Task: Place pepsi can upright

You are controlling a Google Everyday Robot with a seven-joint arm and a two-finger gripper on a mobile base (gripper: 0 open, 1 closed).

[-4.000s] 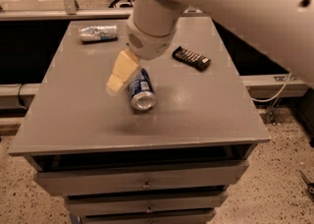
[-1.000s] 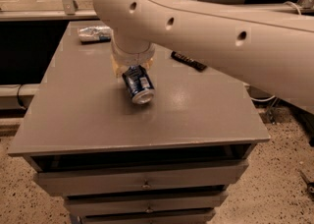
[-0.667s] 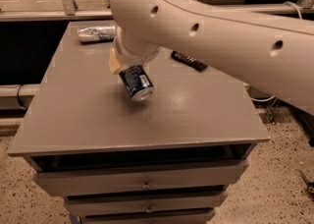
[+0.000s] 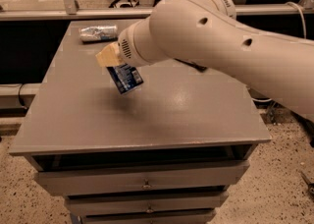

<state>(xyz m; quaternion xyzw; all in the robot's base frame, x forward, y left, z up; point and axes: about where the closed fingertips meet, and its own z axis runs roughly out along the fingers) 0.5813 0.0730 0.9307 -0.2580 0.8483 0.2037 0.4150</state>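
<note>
The pepsi can (image 4: 125, 78) is dark blue with white markings. It hangs tilted, its lower end down and to the right, lifted a little above the grey table top (image 4: 147, 120) at the left middle. My gripper (image 4: 114, 61) is shut on the can's upper end; one tan finger (image 4: 106, 56) shows at the can's left. The big white arm (image 4: 221, 36) comes in from the right and hides the other finger.
A silver-white can (image 4: 98, 33) lies on its side at the table's back left. A flat dark snack bar wrapper (image 4: 196, 66) lies mostly hidden behind the arm. Drawers (image 4: 142, 183) run below the table's front edge. Floor lies to both sides.
The can was lying on the table with my gripper at its upper end. Now it is lifted off the surface, tilted more towards vertical, and the arm has swung lower across the view.
</note>
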